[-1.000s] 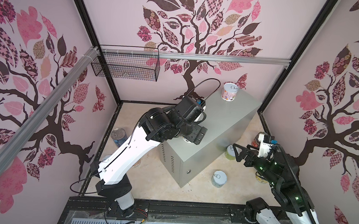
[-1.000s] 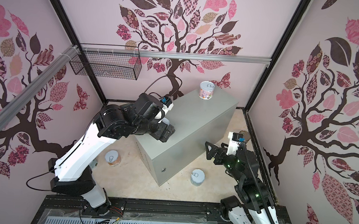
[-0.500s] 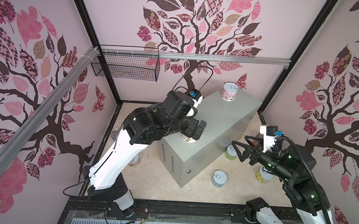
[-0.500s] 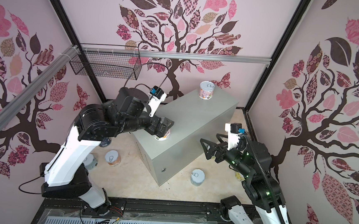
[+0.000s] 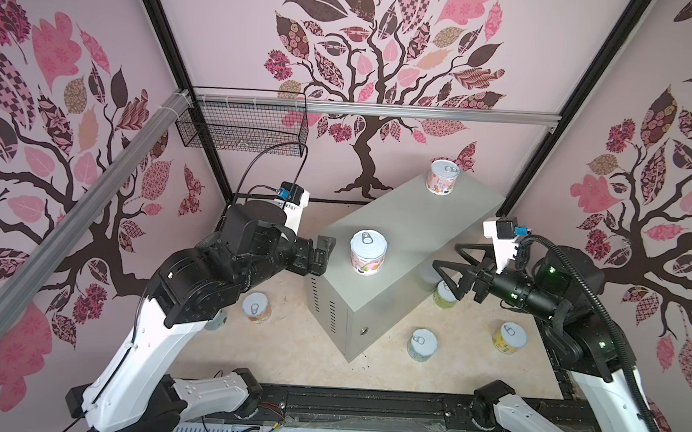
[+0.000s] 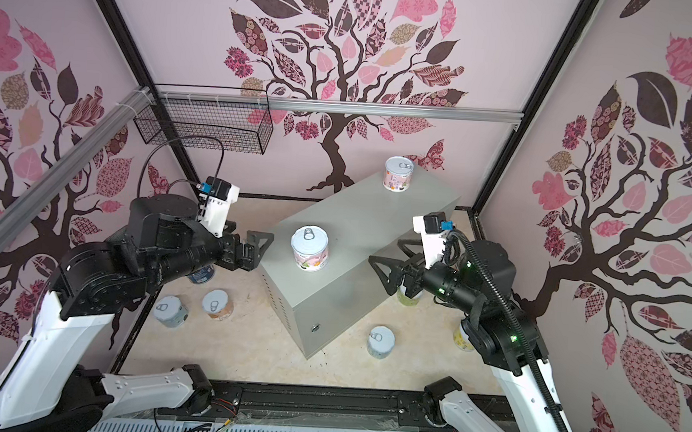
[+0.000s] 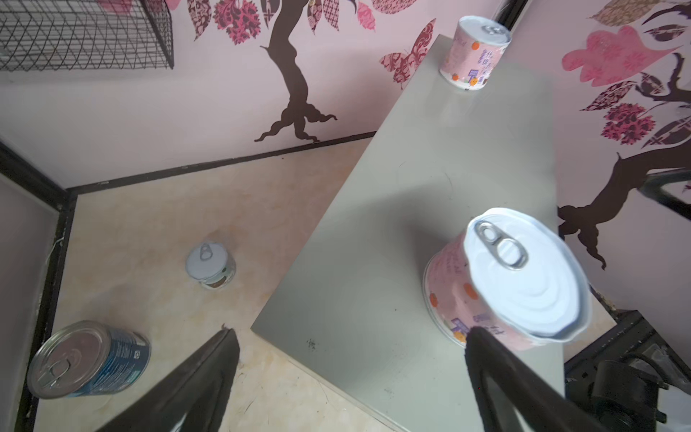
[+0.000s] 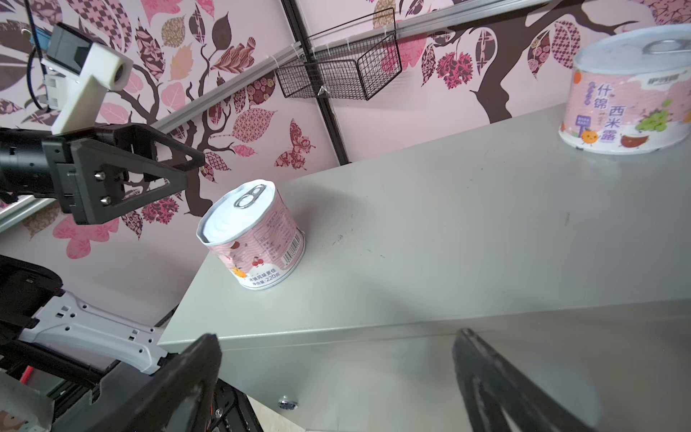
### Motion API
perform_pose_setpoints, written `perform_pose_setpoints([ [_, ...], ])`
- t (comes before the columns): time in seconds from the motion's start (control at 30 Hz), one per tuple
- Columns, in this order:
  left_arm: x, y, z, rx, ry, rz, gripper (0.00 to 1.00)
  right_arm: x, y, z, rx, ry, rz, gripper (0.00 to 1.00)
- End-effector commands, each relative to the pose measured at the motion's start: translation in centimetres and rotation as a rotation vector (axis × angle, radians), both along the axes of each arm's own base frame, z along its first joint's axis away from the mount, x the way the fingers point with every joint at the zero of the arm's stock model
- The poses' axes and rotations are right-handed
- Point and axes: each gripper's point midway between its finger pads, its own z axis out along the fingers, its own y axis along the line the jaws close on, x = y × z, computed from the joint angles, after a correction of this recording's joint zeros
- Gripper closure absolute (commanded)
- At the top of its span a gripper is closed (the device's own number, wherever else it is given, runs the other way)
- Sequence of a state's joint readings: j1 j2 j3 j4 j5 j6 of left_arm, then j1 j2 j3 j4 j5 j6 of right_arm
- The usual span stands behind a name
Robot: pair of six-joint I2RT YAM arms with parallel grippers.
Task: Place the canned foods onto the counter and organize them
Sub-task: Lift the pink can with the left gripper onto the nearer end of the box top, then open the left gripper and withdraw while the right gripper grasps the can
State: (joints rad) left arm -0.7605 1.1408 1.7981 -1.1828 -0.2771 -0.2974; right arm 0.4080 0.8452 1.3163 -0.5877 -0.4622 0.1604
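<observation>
The counter is a long grey metal box standing on the floor. Two pink pull-tab cans stand upright on its top: a near can by the left end and a far can at the back end. My left gripper is open and empty, just left of the near can and clear of it. In the left wrist view the near can sits beside one fingertip. My right gripper is open and empty beside the counter's right face, level with its top edge.
More cans stand on the floor: an orange one on the left, a green one, a yellow one and a pale one on the right. A tall blue can stands by the left wall. A black wire basket hangs on the back wall.
My left gripper opened, let go of the near pink can on the counter and drew back to the left. The right arm rose from the floor cans to the counter's side.
</observation>
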Motion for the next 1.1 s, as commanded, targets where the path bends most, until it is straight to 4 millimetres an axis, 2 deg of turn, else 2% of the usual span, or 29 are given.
perform_pose_setpoints([
  [0.0, 0.2, 1.3, -1.1, -0.047, -0.019, 0.082, 0.02, -0.1, 0.2, 0.7, -0.039, -0.024, 0.008, 0.00],
  [0.17, -0.4, 3.6, -3.1, -0.078, -0.036, 0.174, 0.02, 0.2, 2.2, 0.0, -0.092, -0.024, 0.022, 0.00],
  [0.3, -0.9, 4.7, -4.6, -0.047, -0.031, 0.206, 0.02, -0.1, 6.0, -1.6, -0.261, -0.055, -0.007, 0.00],
  [0.37, -1.1, 5.1, -5.6, -0.037, -0.019, 0.217, 0.02, 0.0, 7.2, -1.5, -0.260, -0.050, 0.011, 0.00],
  [0.77, -2.7, 6.5, -12.0, -0.015, 0.054, 0.233, 0.02, 1.8, 10.7, -1.3, -0.217, -0.038, 0.043, 0.00],
  [0.93, -2.8, 6.0, -15.0, -0.004, 0.100, 0.222, 0.02, 2.2, 12.0, -1.3, -0.222, -0.033, 0.062, 0.00],
  [1.07, -2.8, 5.7, -16.1, 0.001, 0.117, 0.214, 0.02, 2.6, 13.0, -1.3, -0.219, -0.037, 0.071, 0.00],
])
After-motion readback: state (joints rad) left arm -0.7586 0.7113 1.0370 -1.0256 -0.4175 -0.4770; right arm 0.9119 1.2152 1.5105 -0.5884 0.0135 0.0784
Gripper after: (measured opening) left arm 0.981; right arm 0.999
